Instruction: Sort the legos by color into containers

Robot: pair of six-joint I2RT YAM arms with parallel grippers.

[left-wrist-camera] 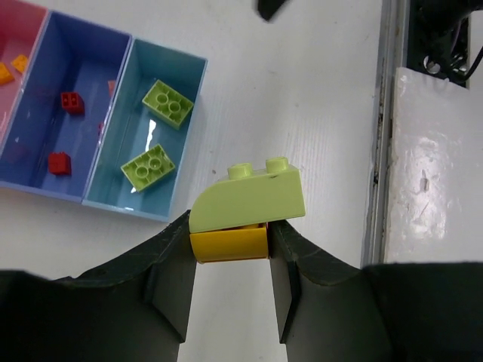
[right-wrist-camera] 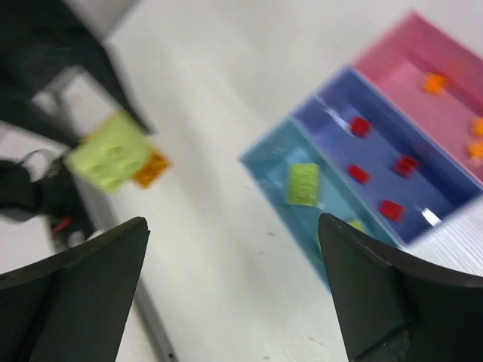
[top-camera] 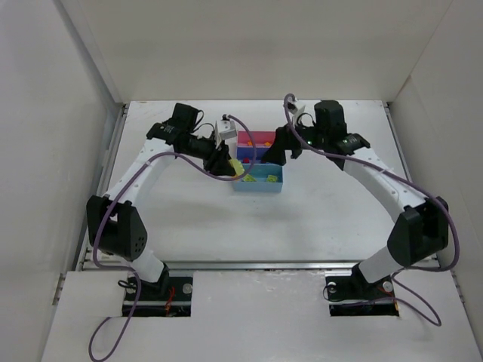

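Note:
My left gripper (left-wrist-camera: 230, 249) is shut on a stacked lego (left-wrist-camera: 249, 197), a lime-green curved brick on a yellow one, with the pads on the yellow part. It hangs above the table just left of the containers. These are a pink bin (left-wrist-camera: 19, 26), a dark blue bin (left-wrist-camera: 83, 68) and a light blue bin (left-wrist-camera: 177, 72). Two lime bricks (left-wrist-camera: 167, 103) lie in the light blue bin, red bricks (left-wrist-camera: 72, 101) in the dark blue one, and orange bricks (left-wrist-camera: 20, 62) in the pink one. My right gripper (right-wrist-camera: 232, 226) is open and empty, above the tray's right side (top-camera: 273, 153).
The tray (top-camera: 260, 181) sits mid-table between the two arms. Tall white walls enclose the table on three sides. A metal rail (left-wrist-camera: 385, 136) runs along the left table edge. The right wrist view is blurred.

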